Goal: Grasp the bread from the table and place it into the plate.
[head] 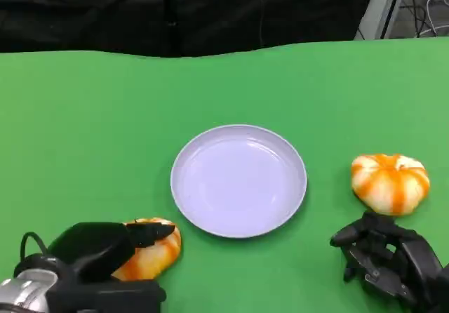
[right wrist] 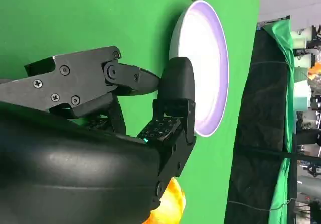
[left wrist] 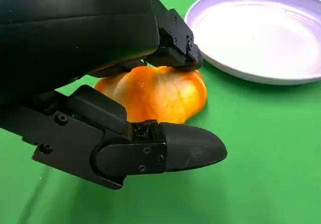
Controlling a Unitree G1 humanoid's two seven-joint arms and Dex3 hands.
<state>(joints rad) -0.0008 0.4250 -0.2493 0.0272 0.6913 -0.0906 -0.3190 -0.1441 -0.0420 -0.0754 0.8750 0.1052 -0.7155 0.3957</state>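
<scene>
Head view: the left hand (head: 105, 253) at the near left of the green surface (head: 84, 130) holds its fingers (left wrist: 185, 148) open around an orange bread (head: 151, 253), just beside the empty lilac plate (head: 238, 180). The right hand (head: 389, 257), fingers curled on nothing, rests near a second bread (head: 390, 182).

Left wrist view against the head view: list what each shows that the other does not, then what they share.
Left wrist view alone: the fingers of the left hand seen close, one lying on top of the near bread and one low beside it, though a firm grip cannot be confirmed.

Head view alone: the second bread to the right of the plate, the right hand just short of it holding nothing, and the dark backdrop behind the table.

Both: the left hand, the near bread still on the green table, and the empty plate.
</scene>
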